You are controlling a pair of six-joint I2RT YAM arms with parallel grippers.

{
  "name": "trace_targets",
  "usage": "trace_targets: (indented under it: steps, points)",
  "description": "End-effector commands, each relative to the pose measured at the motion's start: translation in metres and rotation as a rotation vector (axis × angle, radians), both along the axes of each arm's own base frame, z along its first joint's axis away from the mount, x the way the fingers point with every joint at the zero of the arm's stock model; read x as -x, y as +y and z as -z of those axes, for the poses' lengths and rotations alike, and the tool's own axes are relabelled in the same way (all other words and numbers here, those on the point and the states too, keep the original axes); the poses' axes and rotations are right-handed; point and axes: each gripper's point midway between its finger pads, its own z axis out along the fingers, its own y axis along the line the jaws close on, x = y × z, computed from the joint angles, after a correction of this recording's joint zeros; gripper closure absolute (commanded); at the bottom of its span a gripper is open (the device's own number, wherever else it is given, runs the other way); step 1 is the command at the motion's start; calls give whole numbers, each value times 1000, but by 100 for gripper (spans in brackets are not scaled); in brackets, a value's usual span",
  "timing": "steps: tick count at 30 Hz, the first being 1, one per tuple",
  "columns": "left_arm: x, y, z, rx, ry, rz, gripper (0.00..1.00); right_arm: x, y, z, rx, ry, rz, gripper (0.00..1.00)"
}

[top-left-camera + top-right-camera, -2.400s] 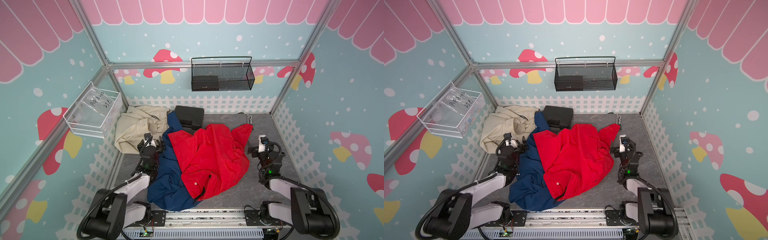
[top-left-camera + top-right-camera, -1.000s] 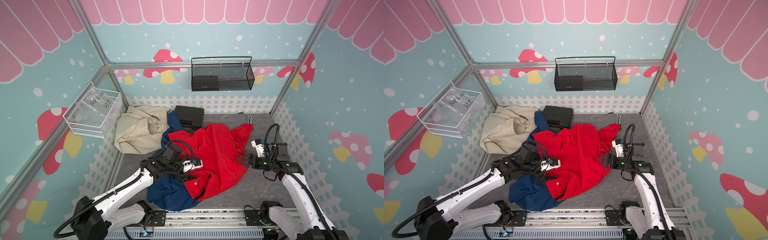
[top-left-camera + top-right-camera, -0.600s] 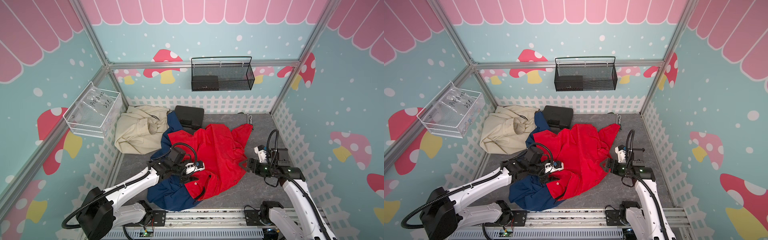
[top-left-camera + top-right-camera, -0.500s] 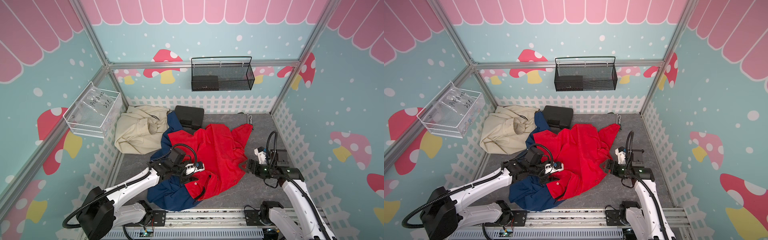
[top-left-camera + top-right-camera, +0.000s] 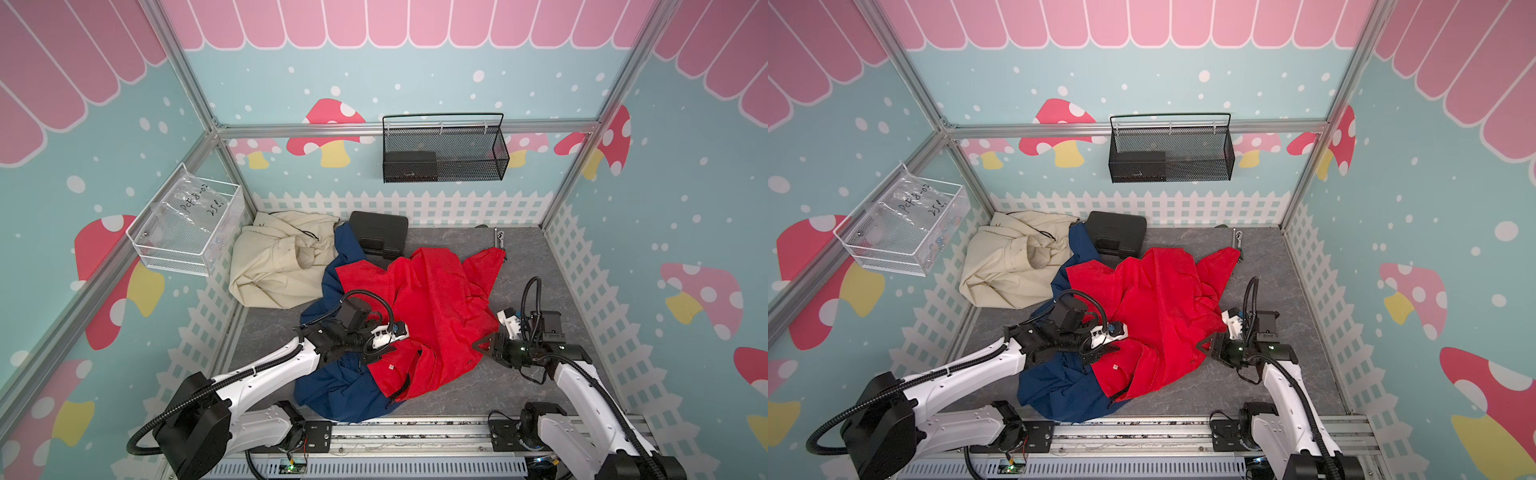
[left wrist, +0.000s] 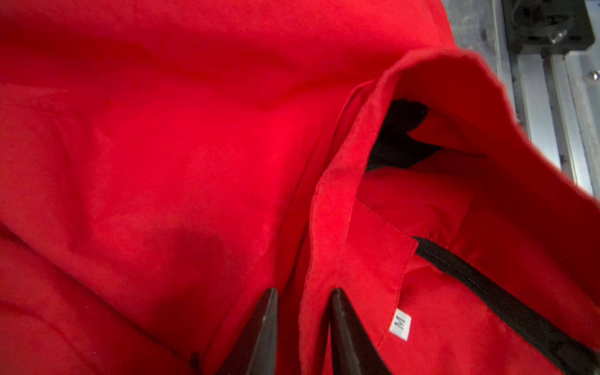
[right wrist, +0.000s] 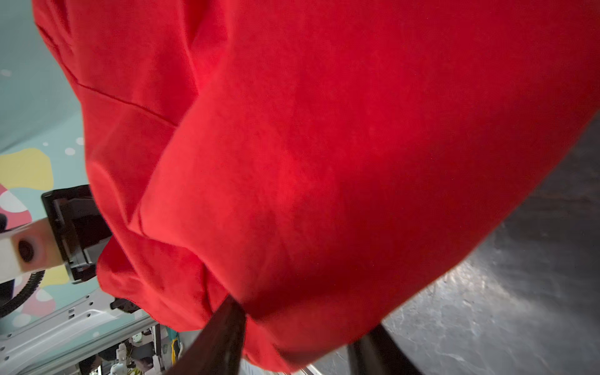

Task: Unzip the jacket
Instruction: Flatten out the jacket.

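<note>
Securing red jacket (image 5: 436, 299): left gripper (image 6: 305, 290) pinches collar edge beside zipper (image 6: 487, 290); right gripper (image 7: 302, 316) is closing on a fabric fold. Next, likely: finding the unseen slider.

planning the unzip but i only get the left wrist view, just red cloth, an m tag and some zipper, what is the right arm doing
Observer: The right gripper is closing on the edge of the red jacket at the robot's right, cloth between its jaws.
Operator: anything under the red one
Observer: Yes, a blue jacket lies beneath it, showing at the red one's left side and front.
Operator: other clothes in the way
Observer: A beige jacket is bunched in the back left corner, beside the blue one.
</note>
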Motion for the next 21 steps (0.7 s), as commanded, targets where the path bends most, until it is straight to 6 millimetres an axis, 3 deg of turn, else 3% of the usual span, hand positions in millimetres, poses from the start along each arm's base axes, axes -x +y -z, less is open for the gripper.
trace_targets:
  steps: [1,3,5,9,12,14,18,21]
  points:
    - [-23,-6,-36,125,-51,-96,84,-31,-1,-46,20,-188,-5,82]
    - [-38,-9,-70,238,-81,-166,96,-45,-3,-69,29,-267,-1,98]
    - [-58,-8,-111,356,-102,-278,100,-59,-3,-97,35,-362,-1,100]
    - [-72,-8,-230,578,-268,-322,100,-89,-8,-179,83,-625,2,100]
    - [-73,5,-318,742,-433,-358,100,-103,-11,-243,120,-826,8,100]
    - [-72,12,-367,821,-533,-372,100,-106,-10,-285,131,-979,8,100]
    - [-73,26,-441,945,-678,-413,100,-102,-11,-374,148,-1248,26,100]
    - [-55,42,-499,1072,-773,-414,100,-85,-16,-434,164,-1398,79,100]
